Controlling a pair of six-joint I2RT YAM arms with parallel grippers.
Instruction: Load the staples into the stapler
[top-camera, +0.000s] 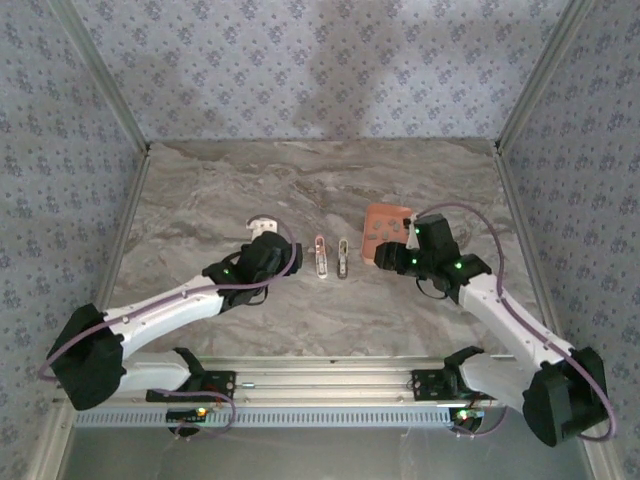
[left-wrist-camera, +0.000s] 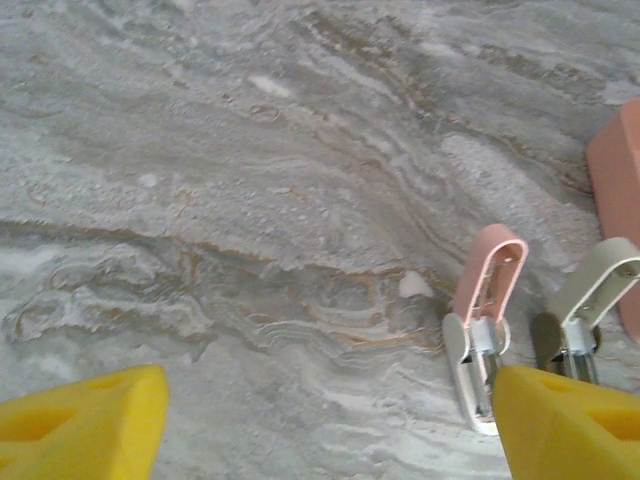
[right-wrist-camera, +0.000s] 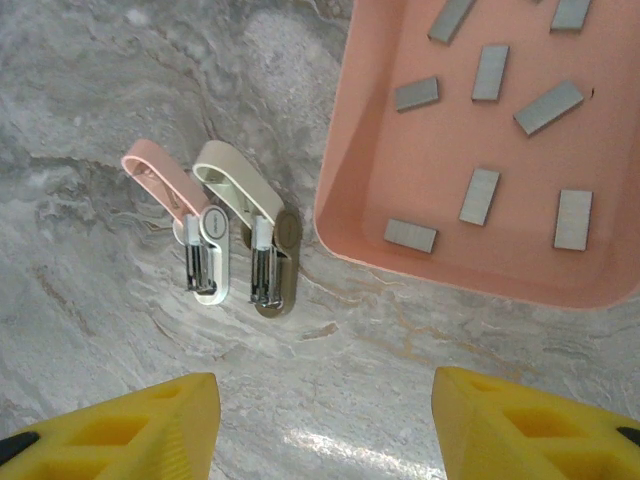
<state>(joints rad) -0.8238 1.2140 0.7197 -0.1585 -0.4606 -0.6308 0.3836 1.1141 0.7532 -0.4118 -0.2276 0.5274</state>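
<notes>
Top external shows us a marbled grey bench walled by floral-patterned panels, the pink stapler lying mid-bench. Staples sit in the salmon tray; we see the left gripper and right gripper spread, empty.

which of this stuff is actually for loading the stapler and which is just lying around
For the job:
- pink stapler, lying open
- grey staples, loose in the tray
- salmon tray, holding them

Just lying about:
- beige stapler, also open, beside the pink one on its tray side
</notes>
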